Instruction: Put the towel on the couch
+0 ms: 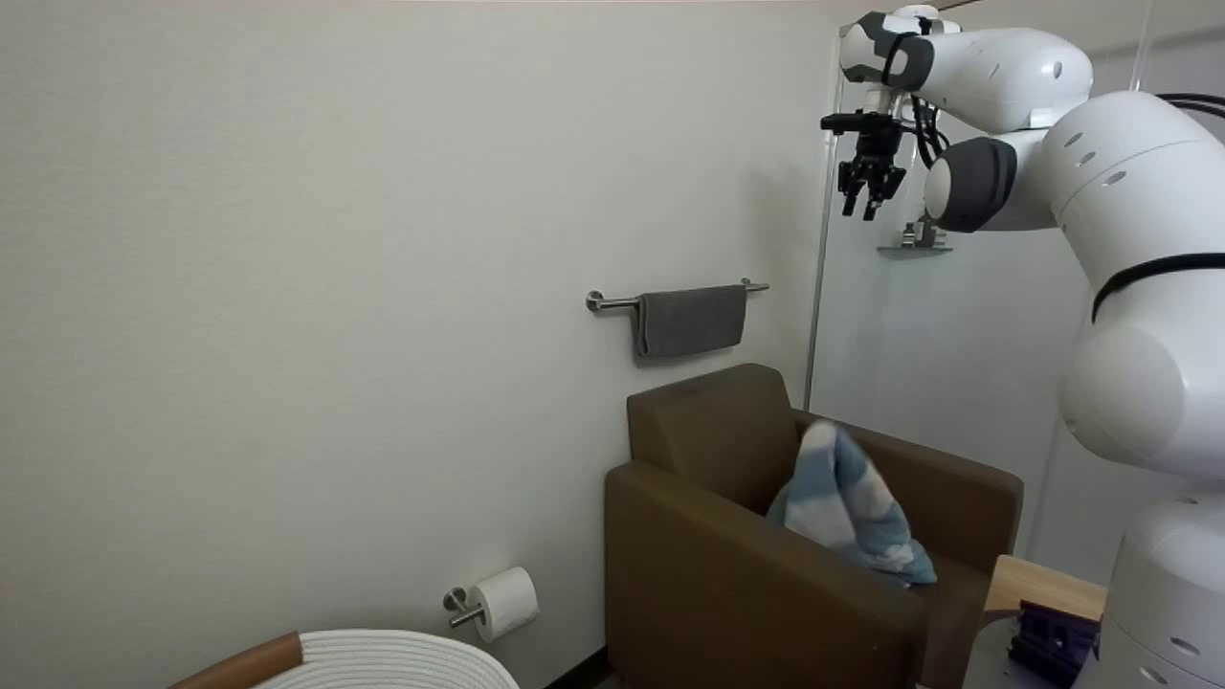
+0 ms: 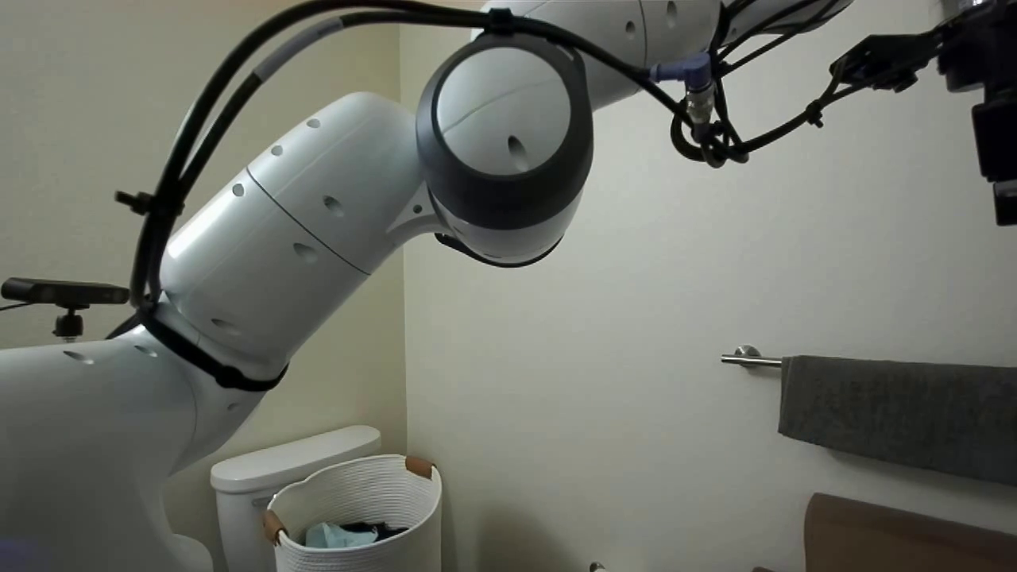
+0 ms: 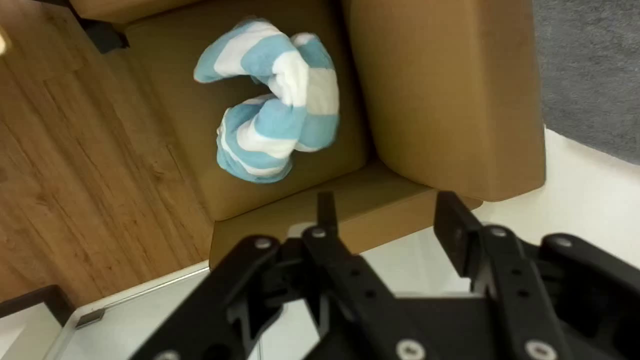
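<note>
Plainly, the gripper [image 1: 859,211] holds nothing, its two black fingers [image 3: 327,215] standing moderately apart. Below it, toward the wall [image 1: 383,287], a dark grey towel [image 1: 691,322] hangs folded over a metal rail [image 1: 617,302]. Lower, beneath the gripper, sits the brown couch [image 1: 756,574], and on its seat the blue-and-white striped towel [image 3: 280,120] lies bunched, well apart from the fingers. Past the couch's arm, farther from the gripper, a toilet paper roll [image 1: 507,603] is mounted low on the wall. Farther still, in both exterior views, is a white basket [image 2: 409,552] with brown handles.
</note>
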`<state>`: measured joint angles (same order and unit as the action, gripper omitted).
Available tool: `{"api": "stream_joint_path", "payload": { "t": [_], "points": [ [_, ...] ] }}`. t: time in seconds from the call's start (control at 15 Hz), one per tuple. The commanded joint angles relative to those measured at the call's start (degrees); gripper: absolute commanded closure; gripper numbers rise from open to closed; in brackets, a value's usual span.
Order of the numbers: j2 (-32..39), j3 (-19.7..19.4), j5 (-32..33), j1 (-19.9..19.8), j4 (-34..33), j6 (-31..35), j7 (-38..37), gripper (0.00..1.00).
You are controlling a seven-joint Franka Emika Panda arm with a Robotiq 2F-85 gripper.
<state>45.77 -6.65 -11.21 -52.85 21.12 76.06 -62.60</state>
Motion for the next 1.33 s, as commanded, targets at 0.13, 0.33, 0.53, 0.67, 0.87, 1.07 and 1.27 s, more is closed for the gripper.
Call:
{"api": "stream_joint_path", "payload": {
  "t": [0.13, 0.33, 0.53, 0.67, 0.87, 1.07, 1.27],
  "points": [
    [-1.5, 0.6, 0.9, 0.3, 2.3, 1.8, -2.7, 0.02],
    [-2.3, 1.2, 1.0, 0.5, 3.2, -8.3, 1.1, 0.00],
    [-2.6, 1.5, 1.1, 1.1, 2.8, -18.0, 3.9, 0.00],
    [-3.3, 1.1, 1.9, 1.9, 2.8, -24.8, 5.8, 0.00],
    [-4.5, -0.2, 4.2, 4.0, 2.3, -32.2, 9.2, 0.00],
    [-5.5, -2.0, 8.2, 7.0, 1.1, -33.4, 11.6, 0.00],
    [-6.7, -3.4, 10.8, 9.8, 0.4, -31.6, 12.0, 0.00]
  ]
}}
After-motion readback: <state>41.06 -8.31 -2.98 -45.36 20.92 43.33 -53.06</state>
